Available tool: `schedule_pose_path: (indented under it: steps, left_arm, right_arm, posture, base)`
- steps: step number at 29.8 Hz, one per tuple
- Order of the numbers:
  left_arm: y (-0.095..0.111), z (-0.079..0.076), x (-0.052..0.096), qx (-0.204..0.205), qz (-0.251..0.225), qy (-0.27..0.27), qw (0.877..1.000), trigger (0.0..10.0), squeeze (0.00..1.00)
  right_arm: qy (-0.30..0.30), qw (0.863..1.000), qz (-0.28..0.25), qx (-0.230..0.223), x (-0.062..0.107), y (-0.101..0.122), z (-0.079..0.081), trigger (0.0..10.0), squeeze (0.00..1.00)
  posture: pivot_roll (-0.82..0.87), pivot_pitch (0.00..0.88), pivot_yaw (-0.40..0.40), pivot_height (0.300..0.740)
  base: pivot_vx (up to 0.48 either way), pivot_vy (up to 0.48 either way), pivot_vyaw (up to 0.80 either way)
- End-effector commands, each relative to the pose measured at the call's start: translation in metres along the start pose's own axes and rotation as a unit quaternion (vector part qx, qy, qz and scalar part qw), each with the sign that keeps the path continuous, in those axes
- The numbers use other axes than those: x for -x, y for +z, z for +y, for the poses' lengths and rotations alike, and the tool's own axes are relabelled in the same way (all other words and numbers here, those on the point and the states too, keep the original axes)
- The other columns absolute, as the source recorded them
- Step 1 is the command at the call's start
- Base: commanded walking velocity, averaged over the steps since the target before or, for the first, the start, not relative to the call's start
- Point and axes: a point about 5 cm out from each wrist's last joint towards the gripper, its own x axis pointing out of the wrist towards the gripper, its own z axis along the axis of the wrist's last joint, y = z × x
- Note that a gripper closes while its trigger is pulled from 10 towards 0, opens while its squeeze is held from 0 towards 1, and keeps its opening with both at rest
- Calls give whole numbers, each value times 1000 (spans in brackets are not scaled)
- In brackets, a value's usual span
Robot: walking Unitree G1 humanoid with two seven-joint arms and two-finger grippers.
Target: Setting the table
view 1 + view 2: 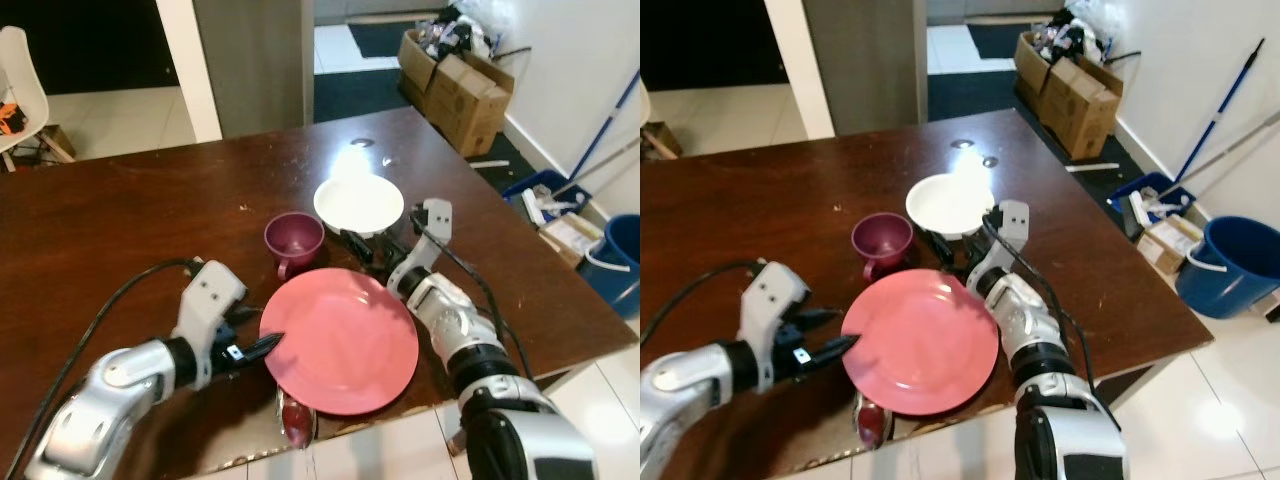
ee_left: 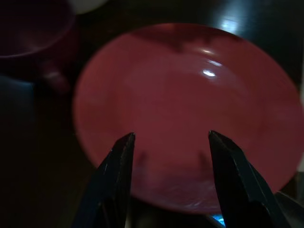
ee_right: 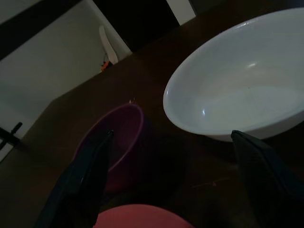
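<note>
Pink plate (image 1: 340,340) lies at lower centre on the brown counter (image 1: 120,230); stiff, light, probably slick, best pinched at its rim. Left gripper (image 1: 262,347) is spread at its left edge. Right gripper (image 1: 358,246), spread, sits between purple cup (image 1: 294,238) and white bowl (image 1: 358,204).

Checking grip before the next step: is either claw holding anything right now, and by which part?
Nothing is held. The left claw is open at the near-left rim of the pink plate; the right claw is open, low beside the white bowl.
</note>
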Motion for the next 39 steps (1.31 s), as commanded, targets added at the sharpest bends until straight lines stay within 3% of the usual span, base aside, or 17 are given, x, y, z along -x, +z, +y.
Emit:
schedule_pose_path:
  steps: [1, 7, 16, 23, 26, 29, 32, 35, 37, 38, 39]
  left_arm:
    - [-9, -1, -2, -15, 25, -15, 999, 10000, 0]
    - [-24, -4, -4, -46, 64, -36, 996, 10000, 0]
    - [-45, 1, -6, -78, 117, -16, 990, 10000, 0]
    - [-50, 0, -9, -90, 121, -18, 988, 10000, 0]
    - [-50, 0, -10, -92, 121, -18, 988, 10000, 0]
    - [-51, 1, -11, -95, 119, -18, 988, 10000, 0]
    - [-51, 2, -12, -98, 117, -17, 988, 10000, 0]
    - [-52, 3, -12, -98, 117, -17, 988, 10000, 0]
    - [-52, 3, -12, -97, 117, -18, 988, 10000, 0]
    - [-52, 3, -12, -98, 116, -19, 988, 10000, 0]
    - [-52, 3, -12, -98, 116, -19, 988, 10000, 0]
  right_arm:
    - [11, 1000, -20, 9, -4, 7, 6, 10000, 0]
    - [19, 998, -46, 35, 3, 24, 5, 10000, 0]
    - [10, 997, -50, 64, 42, 27, -5, 10000, 0]
    - [55, 998, -42, 1, 76, 13, 17, 10000, 0]
    - [58, 997, -44, -7, 78, 14, 20, 10000, 0]
    - [76, 994, -80, -22, 82, 31, 30, 10000, 0]
    - [34, 994, -107, 13, 87, 48, 27, 10000, 0]
    - [-61, 988, -113, 86, 94, 60, 6, 10000, 0]
    - [-88, 985, -114, 99, 99, 62, -3, 10000, 0]
    - [-95, 985, -113, 89, 102, 61, -6, 10000, 627]
    - [-98, 986, -112, 79, 104, 61, -8, 10000, 1000]
  posture:
    - [41, 78, 105, 740]
    - [30, 76, 104, 740]
    - [8, 81, 100, 740]
    - [-9, 77, 105, 740]
    - [-10, 75, 106, 740]
    - [-12, 67, 104, 740]
    - [-13, 63, 102, 740]
    - [-19, 61, 103, 740]
    - [-19, 61, 103, 740]
    - [-19, 61, 103, 740]
    - [-19, 61, 103, 740]
  base:
    - [0, 0, 0]
    - [0, 0, 0]
    - [0, 0, 0]
    - [0, 0, 0]
    - [0, 0, 0]
    - [0, 0, 0]
    - [0, 0, 0]
    - [0, 0, 0]
    - [0, 0, 0]
    - [0, 0, 0]
    - [0, 0, 0]
